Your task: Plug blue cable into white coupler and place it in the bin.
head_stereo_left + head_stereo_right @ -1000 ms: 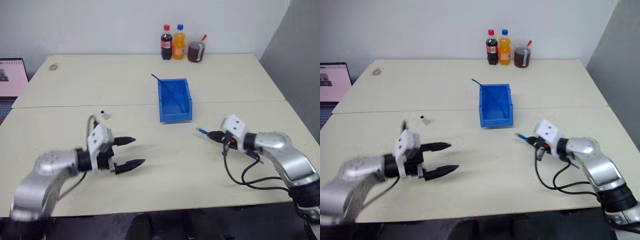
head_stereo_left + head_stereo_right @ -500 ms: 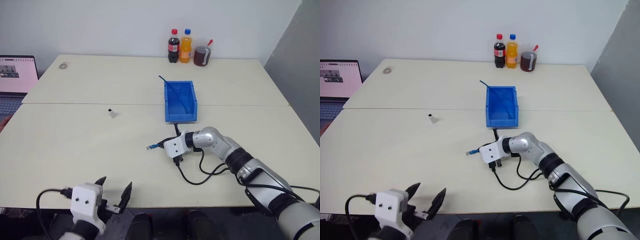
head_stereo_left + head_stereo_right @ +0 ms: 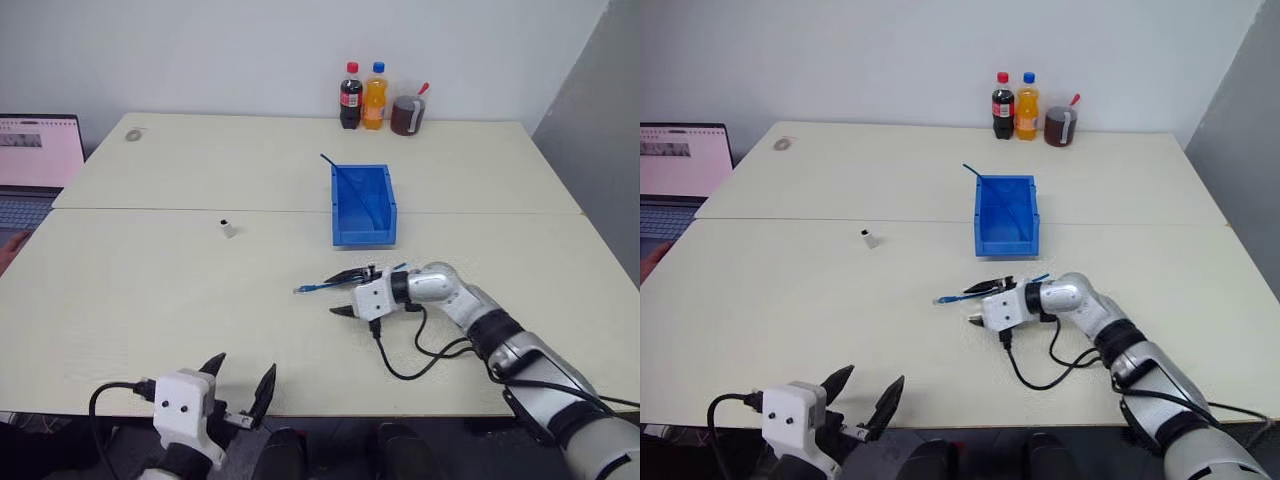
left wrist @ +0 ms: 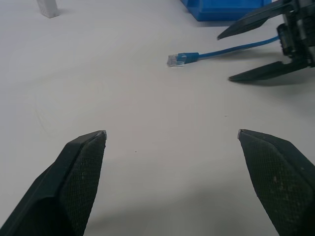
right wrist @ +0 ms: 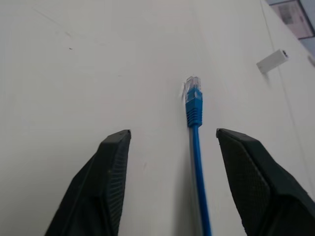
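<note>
The blue cable (image 3: pixel 345 283) lies flat on the table's middle, its clear plug (image 4: pixel 176 60) pointing left. My right gripper (image 3: pixel 344 293) is open around the cable, one finger on each side, and the cable (image 5: pixel 195 115) rests loose between them. Further left on the table stands the tiny white coupler (image 3: pixel 229 229), also visible in the right wrist view (image 5: pixel 272 61). Just beyond my right gripper sits the blue bin (image 3: pixel 364 232), with a thin darker blue cable sticking out of its far left corner. My left gripper (image 3: pixel 240 385) hangs open at the table's near edge, holding nothing.
Two drink bottles (image 3: pixel 363 96) and a dark mug (image 3: pixel 406 115) stand at the far edge. A laptop (image 3: pixel 38 160) sits off the left side. A black wire (image 3: pixel 420 352) loops on the table under my right arm. A small round object (image 3: pixel 133 134) lies far left.
My right arm swung left to the table's middle, lowered the cable and opened, leaving it on the table. My left arm drew back to the near edge, still open.
</note>
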{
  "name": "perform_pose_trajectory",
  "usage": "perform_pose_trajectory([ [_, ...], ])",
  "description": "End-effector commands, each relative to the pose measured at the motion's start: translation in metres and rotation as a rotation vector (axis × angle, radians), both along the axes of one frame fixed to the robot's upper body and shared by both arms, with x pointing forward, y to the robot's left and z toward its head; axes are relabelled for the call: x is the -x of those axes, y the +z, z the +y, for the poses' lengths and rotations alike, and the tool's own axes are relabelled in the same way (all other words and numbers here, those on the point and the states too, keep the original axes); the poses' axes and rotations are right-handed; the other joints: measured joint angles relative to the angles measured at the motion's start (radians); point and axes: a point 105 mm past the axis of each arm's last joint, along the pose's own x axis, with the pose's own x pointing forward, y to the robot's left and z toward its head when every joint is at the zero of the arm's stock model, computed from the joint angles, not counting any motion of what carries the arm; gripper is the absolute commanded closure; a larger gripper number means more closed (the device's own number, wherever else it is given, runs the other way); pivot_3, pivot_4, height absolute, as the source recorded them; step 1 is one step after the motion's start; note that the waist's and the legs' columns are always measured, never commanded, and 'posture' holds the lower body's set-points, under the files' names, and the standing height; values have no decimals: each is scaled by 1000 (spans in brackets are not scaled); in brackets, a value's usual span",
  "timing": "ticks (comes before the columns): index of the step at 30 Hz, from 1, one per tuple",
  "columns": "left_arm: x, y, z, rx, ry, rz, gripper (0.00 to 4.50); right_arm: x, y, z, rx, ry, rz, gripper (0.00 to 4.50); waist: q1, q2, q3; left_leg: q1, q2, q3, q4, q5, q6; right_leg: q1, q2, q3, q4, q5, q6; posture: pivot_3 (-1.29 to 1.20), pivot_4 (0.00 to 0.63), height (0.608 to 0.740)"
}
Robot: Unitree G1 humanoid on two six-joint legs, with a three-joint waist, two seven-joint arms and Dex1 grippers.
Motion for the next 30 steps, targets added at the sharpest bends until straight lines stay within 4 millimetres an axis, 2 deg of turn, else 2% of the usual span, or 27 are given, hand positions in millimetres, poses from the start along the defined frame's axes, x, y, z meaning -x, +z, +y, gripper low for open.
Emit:
perform_pose_trajectory([
  [1,-9,6,2,6,-49,-29,0,-10,31,9,-179,-139,324,538,-1,1,1,0,1,-1,0,0,0,0,0,0,1,0,0,0,150,740],
  [2,-12,6,2,5,-60,-32,0,-17,38,12,-213,-180,352,349,-5,1,2,0,2,-2,0,0,0,-1,-1,-1,1,1,0,0,150,740],
  [5,-19,8,3,0,-83,-42,0,-38,46,21,-272,-292,365,349,-17,3,3,0,1,-2,0,0,0,-2,3,0,2,3,-3,0,150,740],
  [7,-22,9,2,-1,-98,-46,0,-47,45,25,-287,-344,380,349,-19,3,3,0,2,-2,0,0,0,-3,6,-1,2,4,-3,0,150,740],
  [17,-25,12,0,-3,-114,-45,0,-56,19,23,-196,-398,366,349,-17,3,3,-4,1,-3,-1,0,-1,-4,7,-3,0,5,-8,0,150,740],
  [24,-27,13,-5,5,-105,-53,0,-70,17,22,-201,-478,334,349,-21,3,3,-2,2,-4,-1,0,0,-3,7,-3,2,4,-4,0,150,740],
  [30,-27,15,-7,8,-100,-58,0,-70,20,25,-210,-459,340,349,-21,3,3,-2,2,-4,-1,0,0,-3,7,-3,1,4,-4,0,150,740],
])
